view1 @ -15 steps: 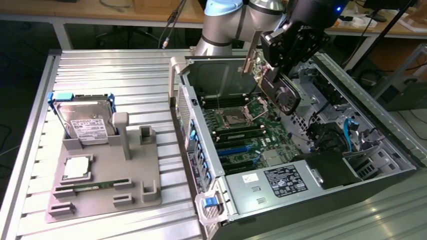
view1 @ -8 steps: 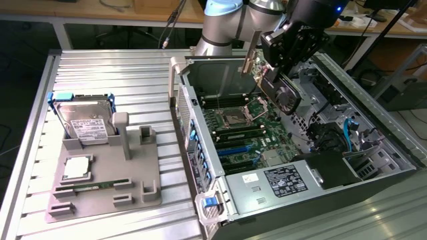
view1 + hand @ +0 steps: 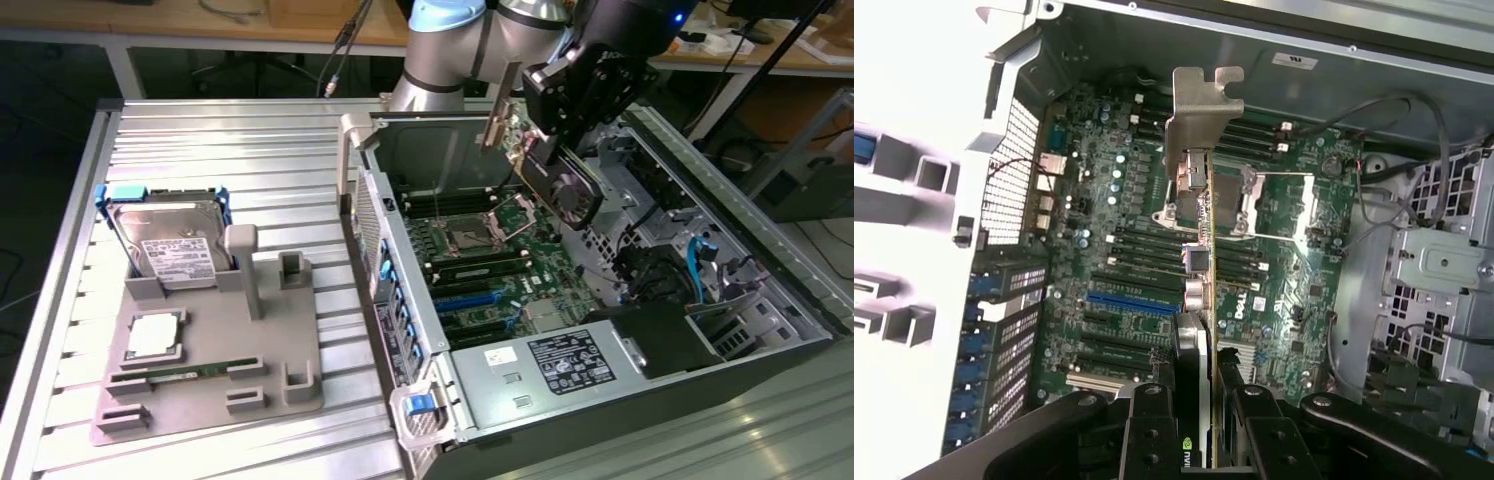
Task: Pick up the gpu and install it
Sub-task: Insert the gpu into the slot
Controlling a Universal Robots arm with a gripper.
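My gripper (image 3: 567,150) hangs over the open computer case (image 3: 358,215) and is shut on the gpu (image 3: 563,185). The dark card is tilted above the motherboard (image 3: 487,265), and its silver end bracket (image 3: 498,120) points toward the case's rear wall. In the wrist view the gpu (image 3: 1199,250) appears edge-on between my black fingers (image 3: 1152,430). There its bracket (image 3: 1201,105) is the far end, above the motherboard (image 3: 1104,250) and its expansion slots (image 3: 1134,300). The card is clear of the board, not seated in any slot.
On the exterior view's left a grey fixture (image 3: 287,385) holds a silver hard drive (image 3: 174,245), a processor (image 3: 154,335) and a green memory stick (image 3: 180,375). Inside the case are the power supply (image 3: 567,362), drive bays and loose cables (image 3: 701,270).
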